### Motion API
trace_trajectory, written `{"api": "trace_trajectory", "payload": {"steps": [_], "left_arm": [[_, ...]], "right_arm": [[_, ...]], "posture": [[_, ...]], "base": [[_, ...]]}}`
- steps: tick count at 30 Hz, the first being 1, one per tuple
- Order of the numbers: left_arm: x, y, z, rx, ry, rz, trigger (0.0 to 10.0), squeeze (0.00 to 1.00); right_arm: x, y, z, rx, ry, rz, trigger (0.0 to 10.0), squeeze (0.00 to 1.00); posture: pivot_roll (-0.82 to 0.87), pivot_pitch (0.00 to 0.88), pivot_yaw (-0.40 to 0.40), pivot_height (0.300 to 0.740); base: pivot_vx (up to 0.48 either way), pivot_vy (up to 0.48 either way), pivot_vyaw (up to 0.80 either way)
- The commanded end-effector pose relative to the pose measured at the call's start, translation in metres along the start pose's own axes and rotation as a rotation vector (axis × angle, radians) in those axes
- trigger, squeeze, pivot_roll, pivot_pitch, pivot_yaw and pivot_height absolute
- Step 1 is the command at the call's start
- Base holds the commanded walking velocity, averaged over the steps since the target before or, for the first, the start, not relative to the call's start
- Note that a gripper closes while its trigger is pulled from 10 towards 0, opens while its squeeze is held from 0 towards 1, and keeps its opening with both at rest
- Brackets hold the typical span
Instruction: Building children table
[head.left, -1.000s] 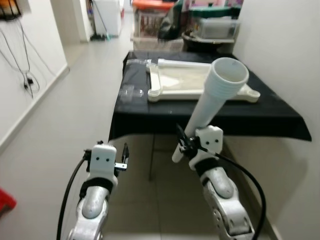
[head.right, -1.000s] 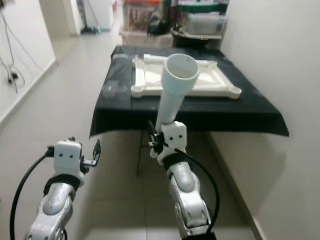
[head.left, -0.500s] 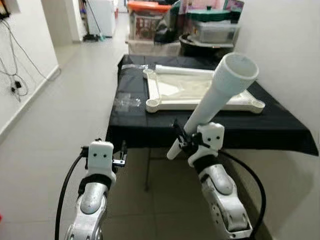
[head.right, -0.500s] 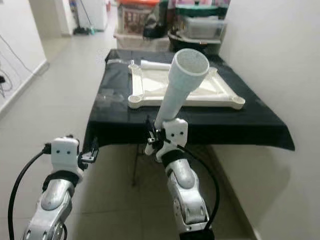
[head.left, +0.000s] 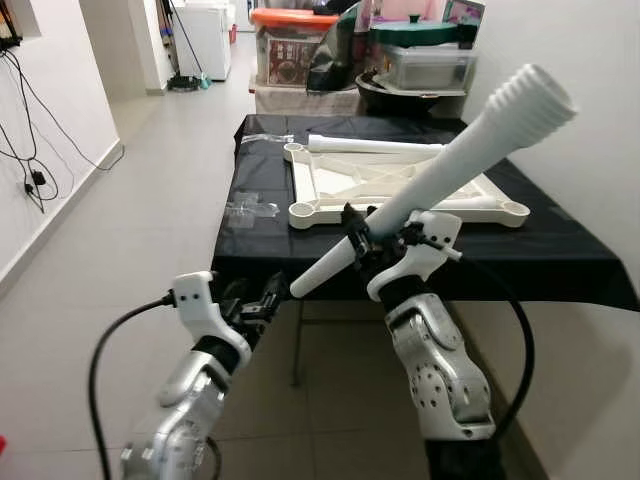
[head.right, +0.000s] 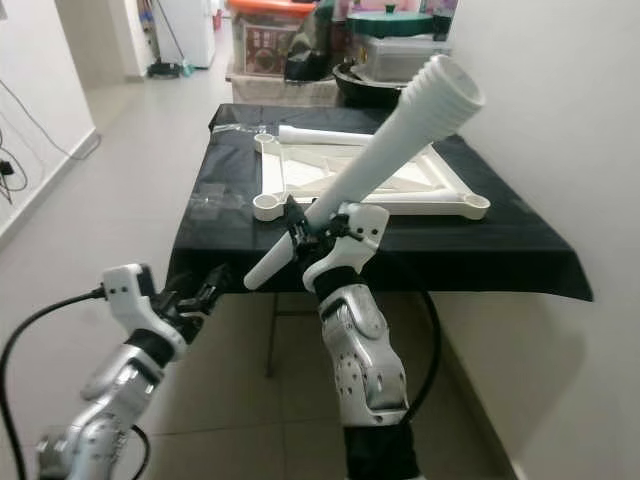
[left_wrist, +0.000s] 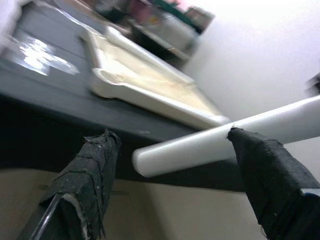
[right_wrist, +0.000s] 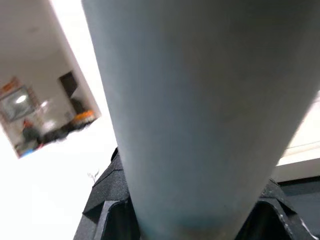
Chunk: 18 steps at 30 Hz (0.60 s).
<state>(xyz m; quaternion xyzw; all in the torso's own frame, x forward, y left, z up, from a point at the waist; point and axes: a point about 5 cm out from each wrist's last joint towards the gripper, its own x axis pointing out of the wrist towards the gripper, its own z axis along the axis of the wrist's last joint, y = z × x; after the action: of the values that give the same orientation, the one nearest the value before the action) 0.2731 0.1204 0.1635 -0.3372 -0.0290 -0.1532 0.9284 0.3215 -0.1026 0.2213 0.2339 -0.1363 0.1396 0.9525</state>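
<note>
My right gripper (head.left: 362, 243) is shut on a long white table leg (head.left: 450, 170), held slanted in front of the table. The leg's ribbed, threaded end (head.left: 535, 92) points up to the right and its plain end (head.left: 300, 285) points down to the left. My left gripper (left_wrist: 170, 136) is open just short of that plain end (left_wrist: 150, 161), its fingers (left_wrist: 92, 172) either side of it without touching. The white tabletop (head.left: 310, 210) lies upside down on a black-covered table (head.left: 420, 260). A second leg (head.left: 370, 145) lies along the tabletop's far edge.
A white wall (head.left: 590, 150) runs close along the table's right side. Storage boxes and a dark bag (head.left: 330, 60) are stacked behind the table. A clear plastic bag (head.left: 250, 208) lies on the cloth at the left. Tiled floor (head.left: 130, 230) stretches out on the left.
The right arm has tipped the leg from near upright to a slant, threaded end swinging up and right. The left gripper has moved level toward the leg's plain end. The camera has shifted.
</note>
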Motion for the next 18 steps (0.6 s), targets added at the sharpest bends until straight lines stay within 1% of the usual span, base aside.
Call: {"api": "trace_trajectory", "payload": {"steps": [1,2,3,4,5,6,8,10,11,12,13,14,15,16,17,18], "left_arm": [[0.01,-0.039,-0.008,-0.323,-0.086,-0.105,10.0,0.0],[0.012,-0.043,-0.003,-0.362,-0.108,-0.135,10.0,0.0],[0.012,-0.043,-0.003,-0.362,-0.108,-0.135,10.0,0.0],[0.015,-0.047,0.004,-0.407,-0.14,-0.171,10.0,0.0],[0.018,-0.049,0.01,-0.438,-0.16,-0.195,10.0,0.0],[0.018,-0.049,0.01,-0.438,-0.16,-0.195,10.0,0.0],[0.024,-0.052,0.019,-0.533,-0.199,-0.249,10.0,0.0],[0.024,-0.052,0.019,-0.533,-0.199,-0.249,10.0,0.0],[0.027,-0.051,0.022,-0.575,-0.212,-0.258,10.0,0.0],[0.027,-0.051,0.022,-0.575,-0.212,-0.258,10.0,0.0],[0.027,-0.047,0.023,-0.673,-0.224,-0.269,10.0,0.0],[0.027,-0.047,0.023,-0.673,-0.224,-0.269,10.0,0.0],[0.026,-0.046,0.022,-0.705,-0.224,-0.281,10.0,0.95],[0.026,-0.046,0.022,-0.705,-0.224,-0.281,10.0,0.95],[0.023,-0.046,0.021,-0.738,-0.218,-0.292,10.0,1.0],[0.022,-0.045,0.021,-0.755,-0.212,-0.297,10.0,1.0]], "right_arm": [[0.007,-0.004,0.001,0.092,-0.003,-0.054,10.0,0.0],[0.01,-0.005,0.002,0.142,-0.007,-0.074,10.0,0.0],[0.01,-0.005,0.002,0.142,-0.007,-0.074,10.0,0.0],[0.013,-0.006,0.003,0.217,-0.007,-0.1,10.0,0.0],[0.015,-0.006,0.003,0.267,-0.006,-0.117,10.0,0.0],[0.015,-0.006,0.003,0.267,-0.006,-0.117,10.0,0.0],[0.017,-0.006,-0.002,0.359,0.018,-0.143,10.0,0.0],[0.017,-0.006,-0.002,0.359,0.018,-0.143,10.0,0.0],[0.017,-0.006,-0.005,0.405,0.032,-0.155,10.0,0.0],[0.017,-0.006,-0.005,0.405,0.032,-0.155,10.0,0.0],[0.016,-0.002,-0.009,0.504,0.053,-0.164,10.0,0.0],[0.016,-0.002,-0.009,0.504,0.053,-0.164,10.0,0.0],[0.015,-0.001,-0.011,0.548,0.058,-0.17,10.0,0.0],[0.015,-0.001,-0.011,0.548,0.058,-0.17,10.0,0.0],[0.015,-0.001,-0.012,0.58,0.062,-0.175,10.0,0.0],[0.015,-0.002,-0.012,0.602,0.065,-0.177,10.0,0.0]], "posture": [[0.07,0.0,-0.039,0.74],[0.07,0.0,-0.039,0.74],[0.07,0.0,-0.039,0.74],[0.07,0.0,-0.046,0.74],[0.07,0.0,-0.046,0.74],[0.07,0.0,-0.046,0.74],[0.07,0.0,-0.048,0.74],[0.07,0.0,-0.048,0.74],[0.07,0.0,-0.046,0.74],[0.07,0.0,-0.046,0.74],[0.07,0.0,-0.042,0.74],[0.07,0.0,-0.042,0.74],[0.07,0.0,-0.044,0.74],[0.07,0.0,-0.044,0.74],[0.07,0.0,-0.044,0.74],[0.07,0.0,-0.044,0.74]], "base": [[0.0,0.0,0.0],[0.0,0.0,0.0],[0.0,0.0,0.0],[0.0,0.0,0.0],[0.0,0.0,0.0],[0.0,0.0,0.0],[0.0,0.0,0.0],[0.0,0.0,0.0],[0.0,0.0,0.0],[0.0,0.0,0.0],[0.0,0.0,0.0],[0.0,0.0,0.0],[0.0,0.0,0.0],[0.0,0.0,0.0],[0.0,0.0,0.0],[0.0,0.0,0.0]]}}
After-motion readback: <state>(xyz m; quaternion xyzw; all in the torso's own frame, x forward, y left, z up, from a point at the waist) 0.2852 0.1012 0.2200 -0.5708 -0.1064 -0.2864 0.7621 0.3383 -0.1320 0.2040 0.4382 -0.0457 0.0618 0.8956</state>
